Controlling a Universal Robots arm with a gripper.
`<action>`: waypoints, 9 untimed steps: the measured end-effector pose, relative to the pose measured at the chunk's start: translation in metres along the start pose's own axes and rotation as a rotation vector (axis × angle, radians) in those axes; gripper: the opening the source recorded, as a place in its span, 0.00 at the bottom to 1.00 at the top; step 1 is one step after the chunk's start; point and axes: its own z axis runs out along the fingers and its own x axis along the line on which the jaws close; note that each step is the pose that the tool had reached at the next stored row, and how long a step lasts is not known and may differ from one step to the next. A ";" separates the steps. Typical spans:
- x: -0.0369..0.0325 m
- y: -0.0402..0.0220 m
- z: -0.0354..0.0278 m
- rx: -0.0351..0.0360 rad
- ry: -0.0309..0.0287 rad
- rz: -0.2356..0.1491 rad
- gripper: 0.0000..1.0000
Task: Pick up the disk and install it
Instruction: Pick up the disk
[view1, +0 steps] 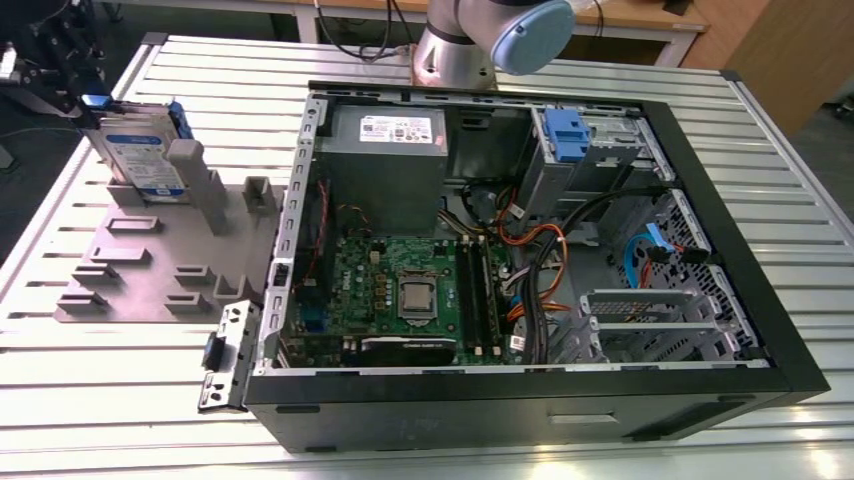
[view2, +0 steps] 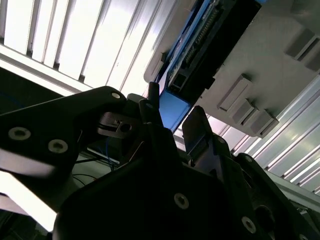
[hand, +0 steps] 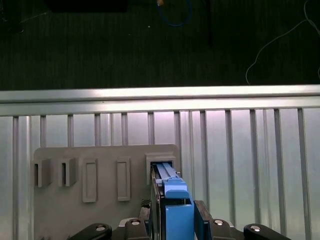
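The disk (view1: 139, 155) stands on edge in a slot at the far end of the grey holder plate (view1: 147, 265), on the exterior view's left. Its blue-and-white label faces the camera and a blue frame runs round its edges. My gripper (view1: 91, 104) is at its top end, shut on the blue frame. In the first wrist view the disk's blue edge (hand: 175, 207) lies between the dark fingers (hand: 202, 220) of my gripper (hand: 176, 222). The second wrist view shows the disk (view2: 210, 45) and its blue tab pinched in my gripper (view2: 174, 114). Whether the disk still rests in its slot I cannot tell.
An open computer case (view1: 747, 250) lies on the slatted metal table (view1: 107, 400), with the motherboard (view1: 400, 290), a grey power supply (view1: 387, 130) and a drive bay holding a blue clip (view1: 566, 135). The arm's base (view1: 461, 45) stands behind the case. The holder plate carries several other raised slots (hand: 90, 177).
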 end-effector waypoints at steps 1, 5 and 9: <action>0.0000 0.0000 0.0011 -0.0001 0.0000 0.000 0.46; 0.0000 0.0001 0.0060 0.0000 0.0000 0.000 0.46; -0.0022 0.0007 0.0088 -0.0001 0.0000 0.000 0.46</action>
